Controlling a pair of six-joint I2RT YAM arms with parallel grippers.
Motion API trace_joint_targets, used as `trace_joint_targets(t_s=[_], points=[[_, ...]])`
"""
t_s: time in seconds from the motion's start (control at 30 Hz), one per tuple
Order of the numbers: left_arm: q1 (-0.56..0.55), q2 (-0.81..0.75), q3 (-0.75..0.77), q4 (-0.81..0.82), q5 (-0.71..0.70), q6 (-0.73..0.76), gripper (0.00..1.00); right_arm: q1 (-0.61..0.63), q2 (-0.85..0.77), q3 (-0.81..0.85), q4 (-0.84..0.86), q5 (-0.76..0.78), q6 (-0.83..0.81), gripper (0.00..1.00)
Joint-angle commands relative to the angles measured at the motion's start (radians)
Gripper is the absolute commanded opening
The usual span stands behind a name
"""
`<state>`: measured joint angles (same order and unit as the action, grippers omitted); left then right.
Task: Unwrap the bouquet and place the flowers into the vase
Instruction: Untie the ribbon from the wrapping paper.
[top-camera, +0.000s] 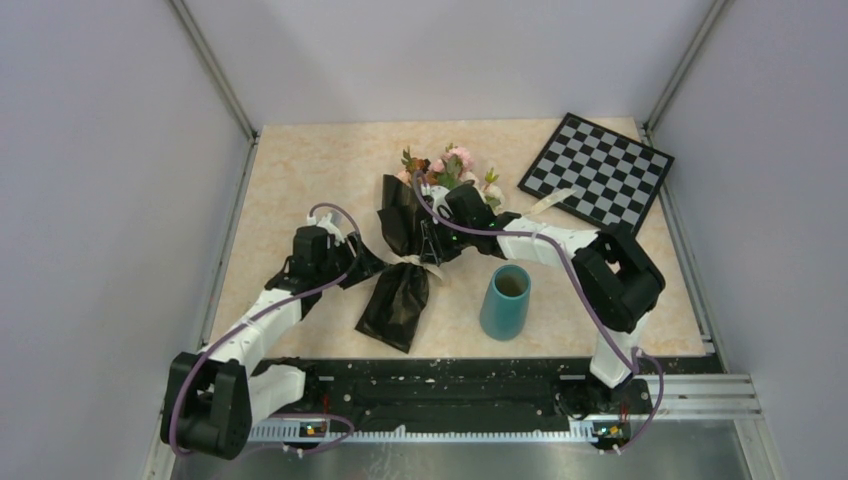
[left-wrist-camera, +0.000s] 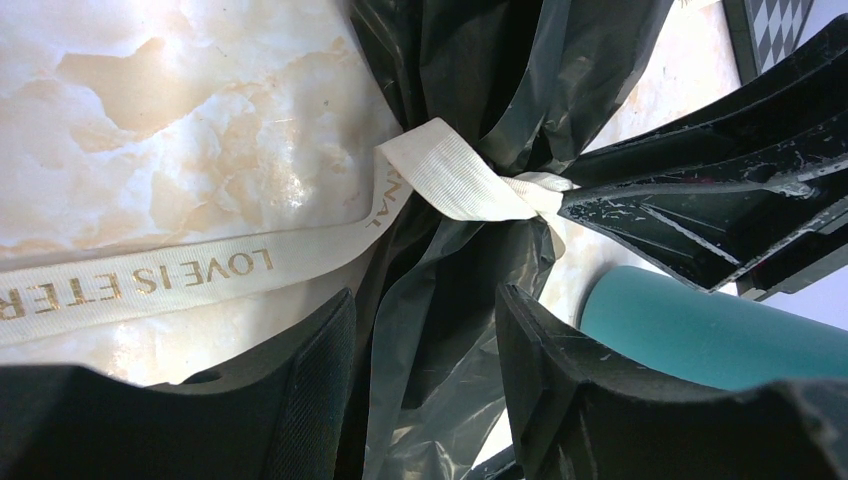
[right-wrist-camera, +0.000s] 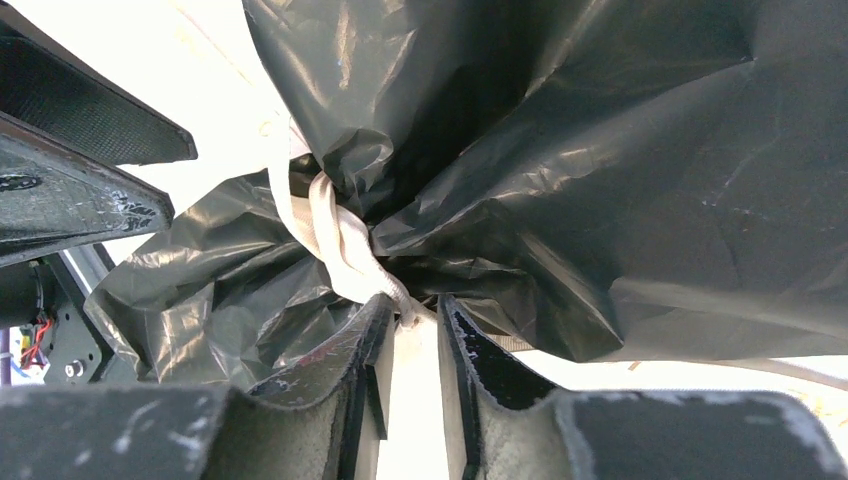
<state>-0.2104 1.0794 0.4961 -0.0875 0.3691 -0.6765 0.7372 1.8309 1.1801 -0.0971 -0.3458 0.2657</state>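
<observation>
The bouquet of pink and cream roses in glossy black paper (top-camera: 400, 300) lies on the marbled beige table (top-camera: 300, 170), its blooms pointing to the far side, just left of the upright teal cylindrical vase (top-camera: 505, 303). The left gripper (left-wrist-camera: 425, 310) reaches in low from the left, its jaws spread with black paper lying loose between them. The right gripper (right-wrist-camera: 412, 310), on an arm folded back from the right, meets the cream ribbon (left-wrist-camera: 450, 180) at its knot, its jaws narrowly apart around one strand.
</observation>
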Motion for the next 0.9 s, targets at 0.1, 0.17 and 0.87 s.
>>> trace_joint_targets(t_s=[0.1,0.17,0.87], points=[[0.003,-0.036,0.056,0.011,0.010,0.009,0.57,-0.007,0.004,0.046,0.059,-0.018,0.008,0.14],[-0.001,-0.031,0.071,0.013,0.006,0.000,0.58,-0.007,0.005,0.040,0.070,-0.020,0.014,0.08],[-0.241,0.161,0.156,0.184,-0.088,-0.234,0.53,-0.007,-0.123,-0.101,0.190,0.008,0.069,0.00]])
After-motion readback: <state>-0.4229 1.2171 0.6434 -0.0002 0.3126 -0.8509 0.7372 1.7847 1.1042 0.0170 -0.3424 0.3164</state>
